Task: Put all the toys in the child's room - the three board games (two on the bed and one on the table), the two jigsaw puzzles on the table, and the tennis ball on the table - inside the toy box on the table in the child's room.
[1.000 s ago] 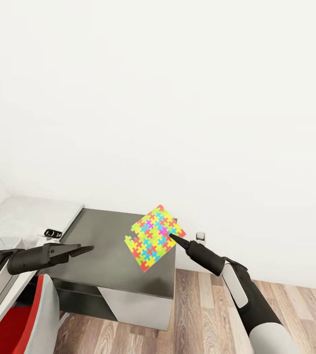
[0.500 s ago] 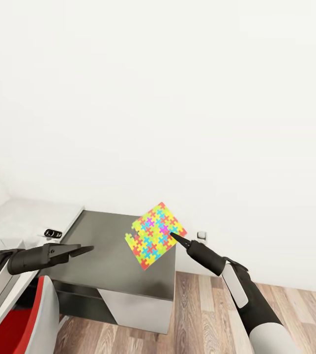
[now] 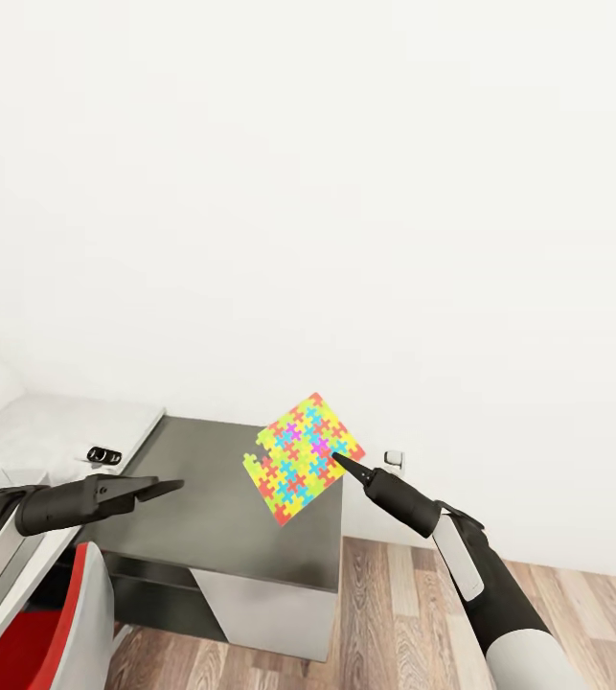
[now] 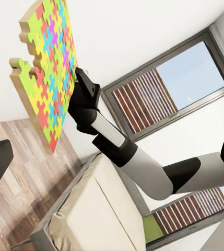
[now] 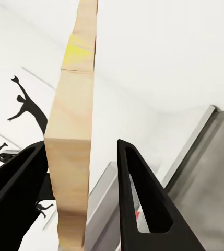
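A jigsaw puzzle (image 3: pixel 303 455) of yellow, pink, blue and orange pieces hangs tilted in the air above the right end of a dark grey desk section (image 3: pixel 216 498). My right gripper (image 3: pixel 336 461) is shut on its right edge. The right wrist view has the slab's pale wooden edge (image 5: pixel 75 130) between the two black fingers. In the left wrist view the puzzle (image 4: pixel 49 68) stands on edge in front of the right gripper (image 4: pixel 83 86). Left of the puzzle, my left gripper (image 3: pixel 175 485) hovers open and holds nothing. Part of the table's pale grey top (image 3: pixel 58 426) lies at the left.
A red chair (image 3: pixel 49 632) with a white shell sits under my left arm. A small black object (image 3: pixel 103 453) lies on the pale top. A wall socket (image 3: pixel 393 461) is behind my right gripper. Wooden floor (image 3: pixel 394 613) runs to the right. The beige bed (image 4: pixel 106 209) lies behind me.
The view has drifted a little, so the desk sits slightly lower. Both arms and the held puzzle keep nearly the same pose.
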Controlling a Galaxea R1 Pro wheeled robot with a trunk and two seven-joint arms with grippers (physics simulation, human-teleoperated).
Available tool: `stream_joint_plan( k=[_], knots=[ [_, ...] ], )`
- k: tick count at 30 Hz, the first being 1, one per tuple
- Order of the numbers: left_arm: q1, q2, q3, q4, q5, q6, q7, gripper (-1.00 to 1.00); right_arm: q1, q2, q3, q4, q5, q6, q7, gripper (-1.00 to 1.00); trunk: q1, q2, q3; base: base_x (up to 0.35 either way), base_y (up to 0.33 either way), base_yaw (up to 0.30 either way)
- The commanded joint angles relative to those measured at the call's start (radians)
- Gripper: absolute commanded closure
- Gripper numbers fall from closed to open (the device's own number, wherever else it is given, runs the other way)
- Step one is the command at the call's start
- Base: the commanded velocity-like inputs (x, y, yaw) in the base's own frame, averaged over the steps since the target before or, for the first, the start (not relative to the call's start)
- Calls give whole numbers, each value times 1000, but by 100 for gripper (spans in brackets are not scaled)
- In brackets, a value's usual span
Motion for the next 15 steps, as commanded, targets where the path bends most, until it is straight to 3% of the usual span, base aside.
stream_joint_plan(
  k=[1, 15],
  knots=[
    [-1, 1, -1, 0, 1, 11, -3, -100, -1, 1, -2, 0, -3, 8, 2, 100, 1, -2, 0, 0, 0, 0],
    [-1, 1, -2, -1, 1, 9, -2, -100, 18, 1, -3, -1, -3, 6, 3, 100, 1, -2, 23, 0, 0, 0]
  ],
)
